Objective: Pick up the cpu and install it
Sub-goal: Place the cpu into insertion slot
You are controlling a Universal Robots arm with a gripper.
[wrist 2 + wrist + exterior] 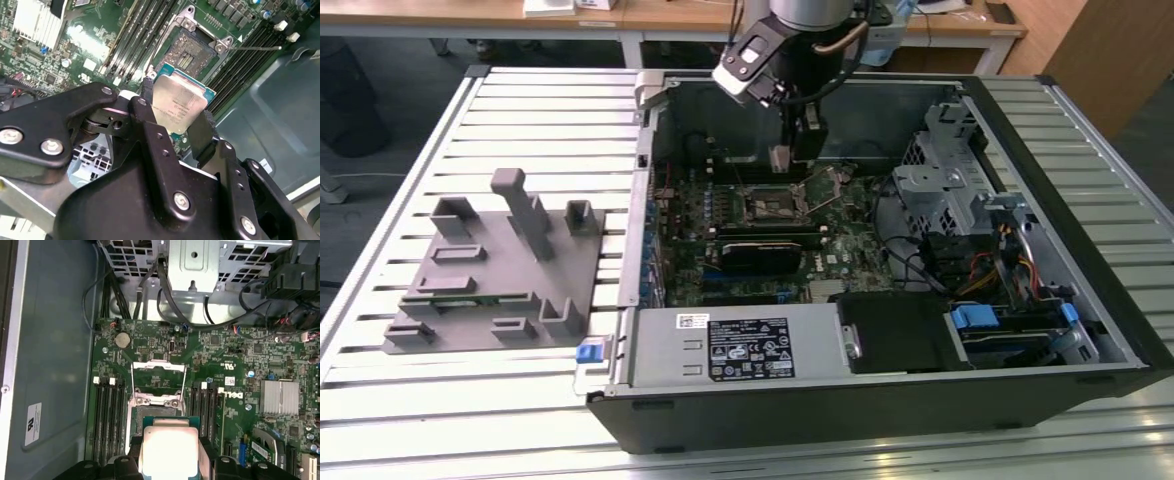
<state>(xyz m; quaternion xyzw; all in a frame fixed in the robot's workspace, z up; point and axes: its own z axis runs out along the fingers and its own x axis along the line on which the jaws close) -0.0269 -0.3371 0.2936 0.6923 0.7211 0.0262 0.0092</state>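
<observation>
The end effector (176, 115) is clamped on the cpu (180, 100) by two opposite edges, and the chip hangs over the motherboard (230, 355), near the open socket (192, 52). Installing appears to be the step in hand, which calls for squaring chip to socket.

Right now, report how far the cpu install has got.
Done: the cpu is picked up, with the gripper shut on it. In hand: it hangs over the motherboard, near the open socket. Left: seating it; the socket is empty.
</observation>
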